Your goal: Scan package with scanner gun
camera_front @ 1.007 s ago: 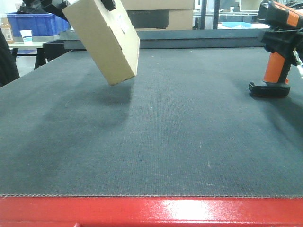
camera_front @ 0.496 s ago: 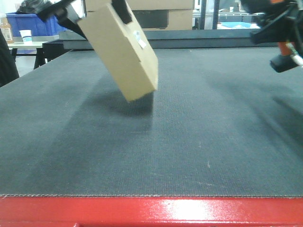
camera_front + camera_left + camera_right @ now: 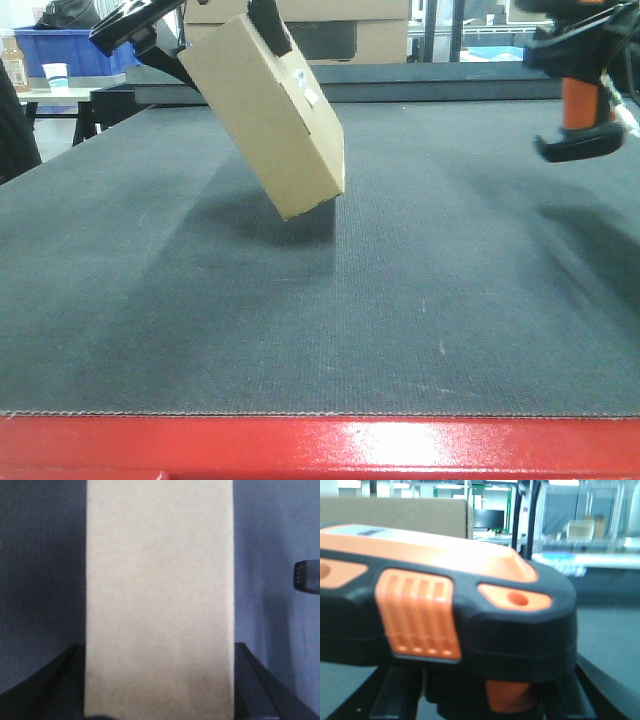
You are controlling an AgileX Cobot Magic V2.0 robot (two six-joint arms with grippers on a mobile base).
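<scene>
Left tool [image 3: 205, 30] hangs above the tabletop [image 3: 300, 330] at the far left, tilted, its two black fingers [image 3: 47, 682] clamped on opposite sides of a box [image 3: 270, 120]. Right tool [image 3: 492, 692] sits high at the far right, its fingers [image 3: 592, 685] closed around a scanner [image 3: 445, 605] at the handle.

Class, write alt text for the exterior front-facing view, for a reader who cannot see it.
A cardboard box is held tilted over a dark mat by the left end effector at upper left. An orange-and-black scanner gun is held aloft at upper right.
</scene>
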